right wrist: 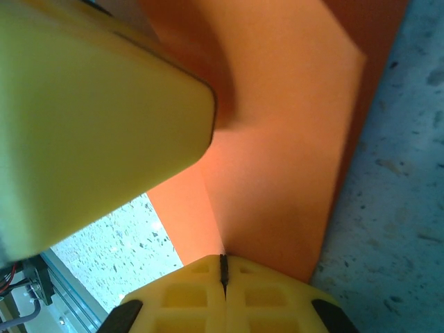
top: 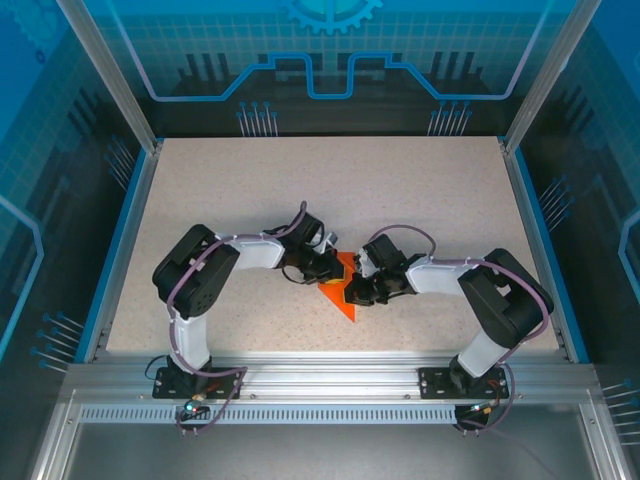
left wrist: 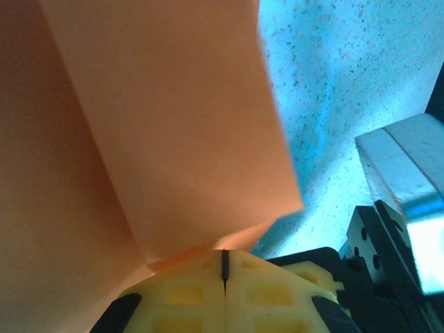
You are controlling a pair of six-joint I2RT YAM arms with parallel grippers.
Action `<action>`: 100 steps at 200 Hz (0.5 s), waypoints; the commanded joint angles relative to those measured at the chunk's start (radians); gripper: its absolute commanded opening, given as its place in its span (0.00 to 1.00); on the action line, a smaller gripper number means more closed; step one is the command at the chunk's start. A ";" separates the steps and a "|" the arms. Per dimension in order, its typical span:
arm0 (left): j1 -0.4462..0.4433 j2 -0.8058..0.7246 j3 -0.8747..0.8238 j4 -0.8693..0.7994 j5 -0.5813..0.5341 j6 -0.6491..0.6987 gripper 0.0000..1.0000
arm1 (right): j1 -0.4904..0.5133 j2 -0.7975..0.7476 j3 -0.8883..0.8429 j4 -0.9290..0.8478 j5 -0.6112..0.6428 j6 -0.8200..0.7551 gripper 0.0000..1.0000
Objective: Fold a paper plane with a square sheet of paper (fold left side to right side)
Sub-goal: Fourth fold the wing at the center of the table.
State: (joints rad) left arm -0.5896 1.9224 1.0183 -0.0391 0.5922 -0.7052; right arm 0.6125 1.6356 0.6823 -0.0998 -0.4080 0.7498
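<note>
The square sheet of paper (top: 344, 301) is a creased orange shape with a point toward the near edge, lying mid-table between both grippers. My left gripper (top: 325, 275) is shut, its yellow tips (left wrist: 224, 258) against the paper (left wrist: 173, 125), where a flap stands up above them. In the right wrist view the left gripper's finger (right wrist: 90, 118) presses on the orange paper (right wrist: 277, 152). My right gripper (top: 358, 290) is shut, and a crease runs straight into the slit between its tips (right wrist: 223, 263), so it is pinching the paper there.
The speckled beige table (top: 430, 200) stretches wide behind and beside the arms. Blue rails (top: 530, 230) and aluminium posts frame it. Part of the right arm (left wrist: 406, 180) sits close to the left gripper.
</note>
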 commanded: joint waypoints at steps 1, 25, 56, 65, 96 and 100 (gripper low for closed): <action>-0.004 0.030 0.004 0.018 -0.003 0.010 0.00 | -0.005 0.046 -0.027 -0.168 0.117 -0.024 0.00; -0.004 0.039 0.006 0.008 -0.032 0.018 0.00 | -0.006 0.047 -0.026 -0.181 0.120 -0.032 0.00; 0.001 0.058 0.005 0.003 -0.069 0.021 0.00 | -0.005 0.047 -0.017 -0.211 0.131 -0.045 0.00; 0.004 0.062 0.001 0.008 -0.074 0.020 0.00 | -0.006 0.047 -0.016 -0.216 0.132 -0.047 0.00; 0.022 0.066 -0.022 0.042 -0.093 0.006 0.00 | -0.005 0.047 -0.018 -0.230 0.135 -0.055 0.00; 0.023 0.066 -0.025 0.047 -0.093 0.005 0.00 | -0.005 0.047 -0.018 -0.231 0.136 -0.056 0.00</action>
State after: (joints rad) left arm -0.5888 1.9556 1.0183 -0.0170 0.5735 -0.7048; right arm 0.6125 1.6363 0.7017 -0.1478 -0.3923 0.7174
